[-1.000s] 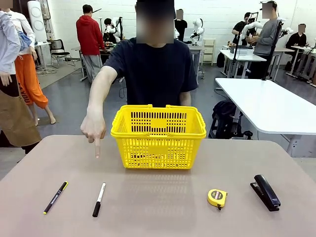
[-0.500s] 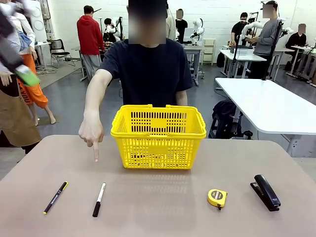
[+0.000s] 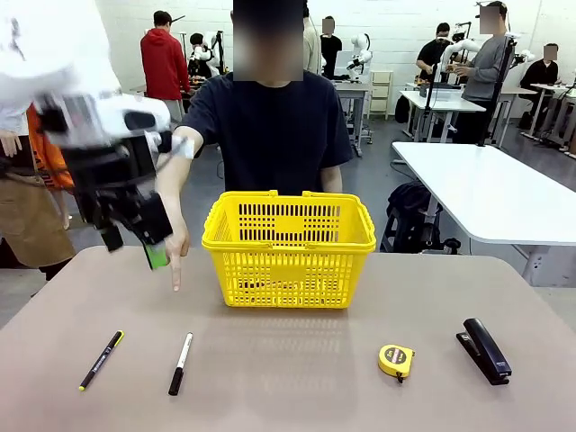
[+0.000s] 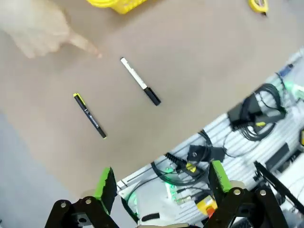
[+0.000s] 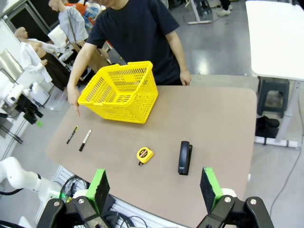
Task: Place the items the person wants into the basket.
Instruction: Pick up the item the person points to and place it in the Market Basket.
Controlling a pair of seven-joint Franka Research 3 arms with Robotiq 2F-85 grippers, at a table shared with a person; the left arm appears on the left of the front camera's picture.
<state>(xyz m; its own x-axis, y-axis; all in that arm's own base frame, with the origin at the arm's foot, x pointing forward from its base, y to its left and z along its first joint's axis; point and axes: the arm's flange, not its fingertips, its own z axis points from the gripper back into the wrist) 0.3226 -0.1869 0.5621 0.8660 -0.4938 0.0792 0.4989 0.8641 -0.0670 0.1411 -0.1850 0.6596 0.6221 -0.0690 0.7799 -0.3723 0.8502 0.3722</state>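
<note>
Now my left claw point(image 3: 135, 247) hangs wide and empty at upper left, beside the person's pointing hand point(image 3: 176, 252); marker point(image 3: 181, 363) lower left, stapler point(image 3: 486, 351) lower right, basket point(image 3: 288, 270) centre; right claw point(image 5: 153, 189) wide too.

A black-and-yellow pen point(image 3: 101, 360) lies on the brown table point(image 3: 297, 378), a yellow tape measure point(image 3: 396, 361) well apart.

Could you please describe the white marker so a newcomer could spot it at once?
Start at the yellow basket on the table. Nearer the robot, to its left, lie two slim writing tools; the marker is the one closer to the basket. It is white with a black cap, whereas the pen is black with yellow.
</note>
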